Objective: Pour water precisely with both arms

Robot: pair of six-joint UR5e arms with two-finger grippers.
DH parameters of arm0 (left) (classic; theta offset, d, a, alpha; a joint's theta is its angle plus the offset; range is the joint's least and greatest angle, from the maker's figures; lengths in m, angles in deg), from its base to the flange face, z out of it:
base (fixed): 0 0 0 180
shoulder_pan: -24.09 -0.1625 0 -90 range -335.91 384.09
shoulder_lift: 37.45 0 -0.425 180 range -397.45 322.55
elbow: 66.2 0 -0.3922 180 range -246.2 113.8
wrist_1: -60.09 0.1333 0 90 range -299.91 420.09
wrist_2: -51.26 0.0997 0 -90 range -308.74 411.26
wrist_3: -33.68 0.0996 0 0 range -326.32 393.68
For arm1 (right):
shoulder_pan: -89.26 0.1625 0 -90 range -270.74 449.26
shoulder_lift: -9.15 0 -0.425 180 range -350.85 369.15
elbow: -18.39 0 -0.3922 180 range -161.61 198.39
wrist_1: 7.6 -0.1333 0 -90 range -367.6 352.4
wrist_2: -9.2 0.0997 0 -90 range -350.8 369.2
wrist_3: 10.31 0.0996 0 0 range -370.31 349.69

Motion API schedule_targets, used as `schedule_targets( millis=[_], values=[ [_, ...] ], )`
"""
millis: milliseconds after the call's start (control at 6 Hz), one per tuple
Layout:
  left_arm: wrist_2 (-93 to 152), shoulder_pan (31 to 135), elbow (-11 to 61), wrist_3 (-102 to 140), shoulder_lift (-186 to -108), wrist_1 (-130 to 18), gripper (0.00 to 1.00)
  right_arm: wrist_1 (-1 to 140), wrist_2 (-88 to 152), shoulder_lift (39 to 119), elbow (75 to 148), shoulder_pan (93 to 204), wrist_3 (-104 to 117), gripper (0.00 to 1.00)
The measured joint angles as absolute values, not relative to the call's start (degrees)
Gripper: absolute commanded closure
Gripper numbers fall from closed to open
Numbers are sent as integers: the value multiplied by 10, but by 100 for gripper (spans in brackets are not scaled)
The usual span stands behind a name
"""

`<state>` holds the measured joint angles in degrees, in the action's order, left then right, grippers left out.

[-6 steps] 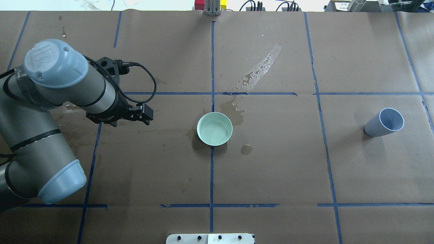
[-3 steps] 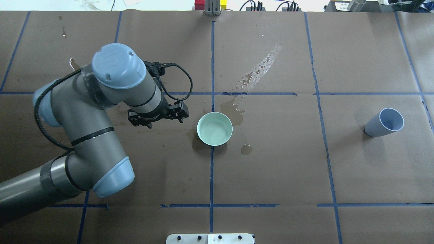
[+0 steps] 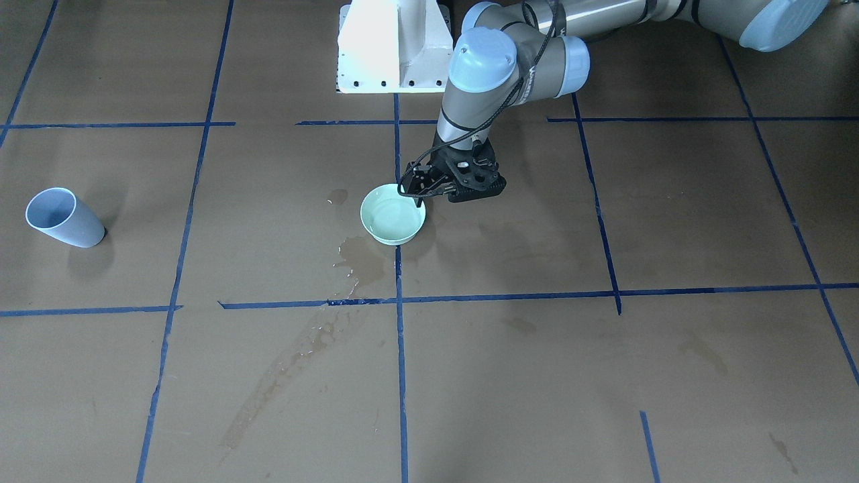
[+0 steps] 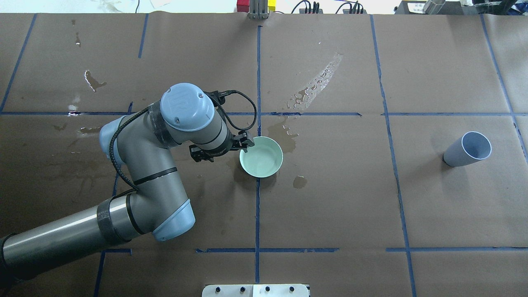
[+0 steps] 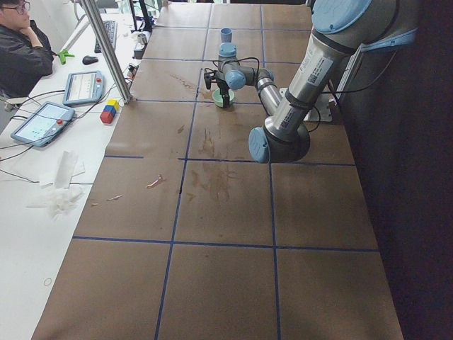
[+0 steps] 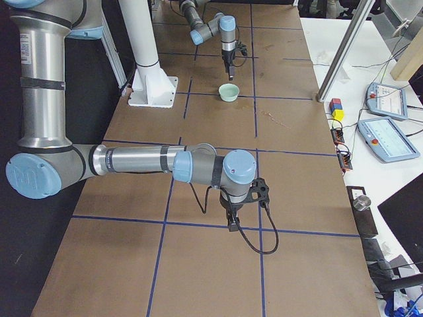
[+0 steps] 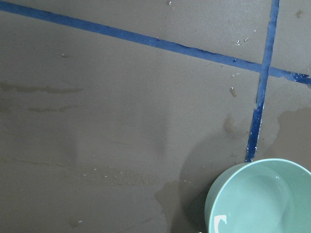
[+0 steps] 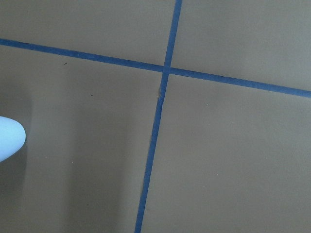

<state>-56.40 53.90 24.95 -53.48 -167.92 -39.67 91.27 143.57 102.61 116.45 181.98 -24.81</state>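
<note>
A mint-green bowl (image 4: 264,159) stands at the table's middle, with water (image 4: 260,160) showing as a faint sheen inside. It also shows in the front view (image 3: 392,216) and the left wrist view (image 7: 262,201). My left gripper (image 4: 246,143) is low at the bowl's left rim and looks open and empty; it also shows in the front view (image 3: 413,189). A grey-blue cup (image 4: 468,149) stands far right, alone. My right gripper (image 6: 231,222) shows only in the exterior right view, and I cannot tell if it is open or shut.
Dark glossy spill patches lie behind the bowl (image 4: 315,84), beside it (image 4: 286,132) and in front of it (image 4: 300,181). The white pedestal (image 3: 392,47) stands at the robot's base. A pale blue rounded edge (image 8: 8,138) shows at the right wrist view's left border.
My left arm has swung right across the table. Its gripper went from far left of the bowl to the bowl's left rim. The bowl and the cup have not moved.
</note>
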Motion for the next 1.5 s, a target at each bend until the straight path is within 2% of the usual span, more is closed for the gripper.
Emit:
schedule_targets(
  millis=[167,333,500,1500],
  values=[
    [-547,524,231,-555,-1686,-413,0,913,1436,1026,1164,1820,-248,0],
    [-529,511,224,-565,-1689,-420,23,913,1436,1027,1164,1820,-248,0],
    [-521,506,221,-568,-1690,-423,92,913,1436,1027,1164,1820,-249,0],
    [-520,507,230,-565,-1690,-424,100,913,1436,1027,1164,1820,-248,0]
  ],
)
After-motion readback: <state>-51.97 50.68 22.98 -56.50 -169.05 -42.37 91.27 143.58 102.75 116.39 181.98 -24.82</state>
